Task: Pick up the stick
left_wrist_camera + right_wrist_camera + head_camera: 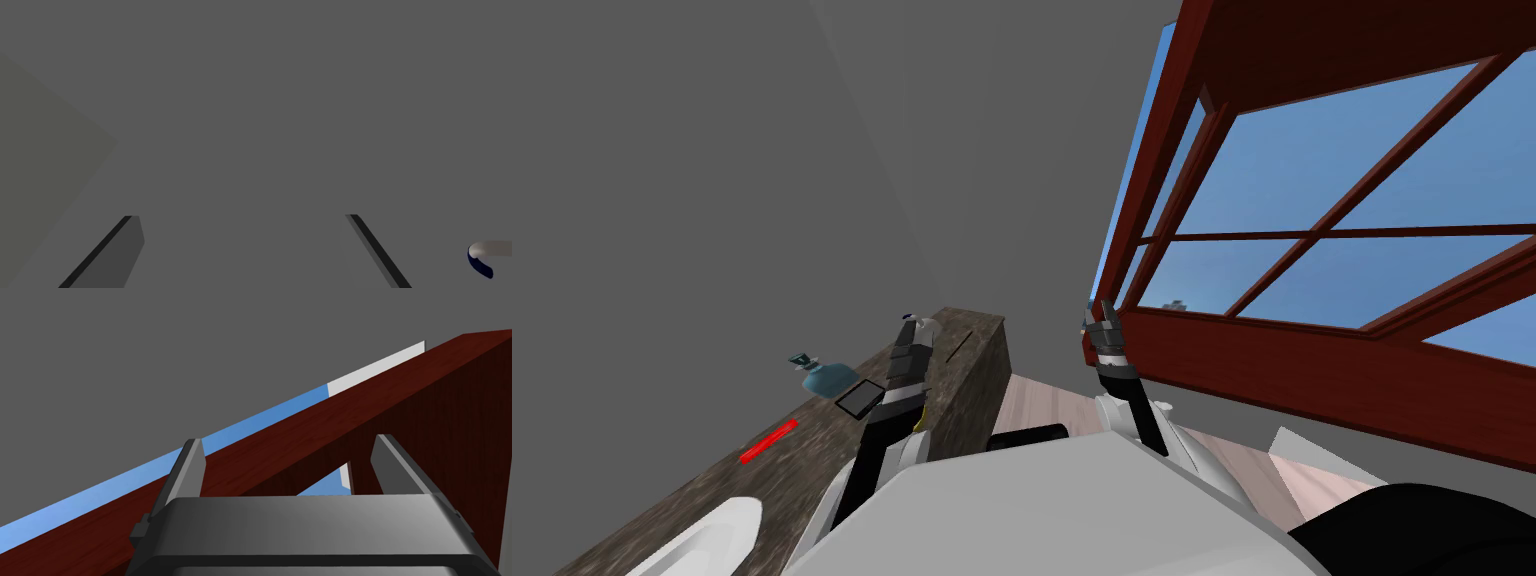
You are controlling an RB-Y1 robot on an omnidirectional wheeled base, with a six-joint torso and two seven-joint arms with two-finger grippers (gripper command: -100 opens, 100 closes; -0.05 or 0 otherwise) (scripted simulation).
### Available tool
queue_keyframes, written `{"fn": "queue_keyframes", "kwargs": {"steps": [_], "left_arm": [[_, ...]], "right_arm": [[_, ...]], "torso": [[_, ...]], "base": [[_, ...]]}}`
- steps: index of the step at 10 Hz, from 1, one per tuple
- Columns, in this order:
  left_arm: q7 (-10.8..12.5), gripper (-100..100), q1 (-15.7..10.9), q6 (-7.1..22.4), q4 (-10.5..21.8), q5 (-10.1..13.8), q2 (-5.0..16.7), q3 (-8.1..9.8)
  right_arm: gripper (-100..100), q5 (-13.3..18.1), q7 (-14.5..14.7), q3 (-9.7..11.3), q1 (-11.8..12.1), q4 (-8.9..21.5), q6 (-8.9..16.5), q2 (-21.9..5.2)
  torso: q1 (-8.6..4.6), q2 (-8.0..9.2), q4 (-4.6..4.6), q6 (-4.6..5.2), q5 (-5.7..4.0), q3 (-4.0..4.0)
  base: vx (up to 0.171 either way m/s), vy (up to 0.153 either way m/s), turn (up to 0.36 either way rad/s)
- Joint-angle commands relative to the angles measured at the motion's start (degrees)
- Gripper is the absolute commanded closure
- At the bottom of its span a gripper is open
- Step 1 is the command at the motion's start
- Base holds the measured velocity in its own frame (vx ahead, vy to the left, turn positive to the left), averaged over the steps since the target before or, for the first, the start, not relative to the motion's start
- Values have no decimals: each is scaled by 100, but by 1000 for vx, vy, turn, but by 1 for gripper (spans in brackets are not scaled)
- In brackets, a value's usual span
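- Standing close to a dark counter [672, 505] that runs along a grey wall on the robot's left. A window frame [1272, 350] in dark red fills the right side.
- A thin red stick [769, 442] lies flat on the counter, with nothing touching it.
- Along the counter, the stick sits between a white basin [707, 535], nearer the robot, and a blue bottle [824, 378], farther off.
- A dark flat slab [859, 398] lies just beside the bottle.
- The left gripper [911, 322] hangs above the counter's far part, beyond the slab and well apart from the stick. It points at the wall. Its fingers are spread wide and hold nothing.
- The right gripper [287, 440] is raised near the window frame, far from the stick. Its fingers are also spread and empty.
- Progress, as a judgement: the pick-up has not begun. Reaching the stick, lowering over it, closing on it and lifting all remain.
- Open room:
  - Bare counter surrounds the stick, so a descent from above looks free.
  - The wall stands close behind the counter, which limits any approach from that side.
  - The bottle and slab lie between the left gripper and the stick. That arm would probably need to keep its height until it has passed them.
  - The basin's rim bounds the stick's nearer side.
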Motion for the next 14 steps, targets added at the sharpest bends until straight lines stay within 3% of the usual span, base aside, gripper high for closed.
{"fn": "queue_keyframes", "kwargs": {"steps": [1, 5, 6, 8, 11, 12, 13, 14], "left_arm": [[66, -100, -137, 164, 171, 50, 116, 20], [301, -100, -632, 706, 771, 220, 403, 92], [301, -100, -632, 739, 771, 220, 403, 92], [471, -100, -993, 1132, 1135, 340, 568, 147], [567, -100, -1199, 1387, 1443, 407, 655, 178], [669, -100, -1419, 1635, 1660, 478, 743, 211], [669, -100, -1419, 1635, 1701, 478, 743, 211], [778, -100, -1654, 1898, 1935, 552, 834, 247]], "right_arm": [[0, 0, 0, 0, 0, 0, 0, 0], [0, 0, 0, 0, 0, 0, 0, 0], [0, 0, 0, 0, 0, 0, 0, 0], [0, 0, 0, 0, 0, 0, 0, 0], [0, 0, 0, 0, 0, 0, 0, 0], [0, 0, 0, 0, 0, 0, 0, 0], [0, 0, 0, 0, 0, 0, 0, 0], [0, 0, 0, 0, 0, 0, 0, 0]], "torso": [[0, 0, 0, 0, 0, 0], [-8, -2, -1, 0, -2, -1], [-8, -4, -1, 0, -2, -2], [-4, -3, -1, 0, -1, -2], [-3, -5, -1, 0, -1, -3], [-2, -4, -1, 0, -1, -3], [-3, -6, -1, 1, -1, -3], [-3, -5, -1, -1, -1, -3]], "base": [[-4, -24, 1], [-1, -31, 9], [2, -18, 4], [4, -16, 14], [7, -13, 8], [6, -11, 19], [8, -11, 3], [12, -14, 20]]}}
